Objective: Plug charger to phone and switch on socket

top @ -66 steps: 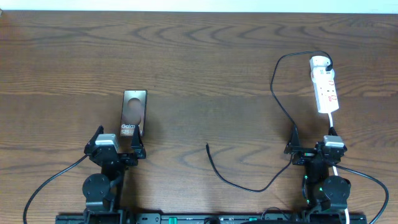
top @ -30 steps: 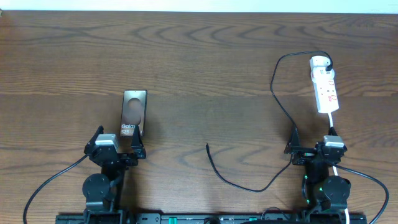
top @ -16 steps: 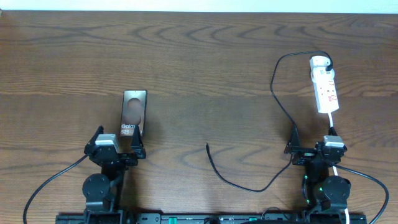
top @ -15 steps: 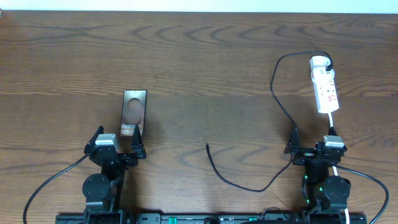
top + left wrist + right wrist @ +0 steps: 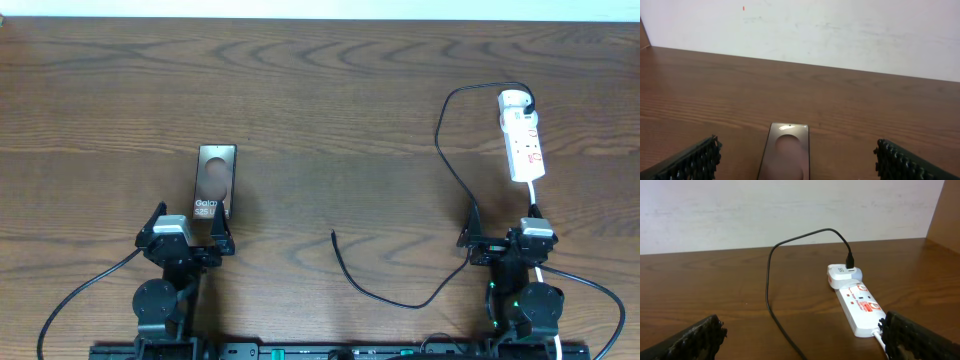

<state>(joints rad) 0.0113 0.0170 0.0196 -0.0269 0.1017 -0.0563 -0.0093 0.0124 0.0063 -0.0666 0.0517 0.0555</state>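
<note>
Overhead view: a dark wooden table point(image 5: 320, 100). At its near edge, the left gripper point(image 5: 188, 232) and right gripper point(image 5: 503, 236) both have their fingers spread wide, holding nothing. The white socket strip point(image 5: 523, 145) lies far right. The phone point(image 5: 213, 180) lies flat just ahead of the left gripper. The charger cable point(image 5: 447, 160) loops from its white plug point(image 5: 512, 100) at the strip's far end to a loose tip point(image 5: 333, 235) mid-table.

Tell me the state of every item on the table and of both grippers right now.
Slim silver-grey phone: flat, face up, nothing plugged in.
Thin black charger cable: one end in the round white plug on the strip, tip loose, apart from the phone.
White power strip: flat, switch position unreadable.
Left gripper: open, empty.
Right gripper: open, empty.
</note>
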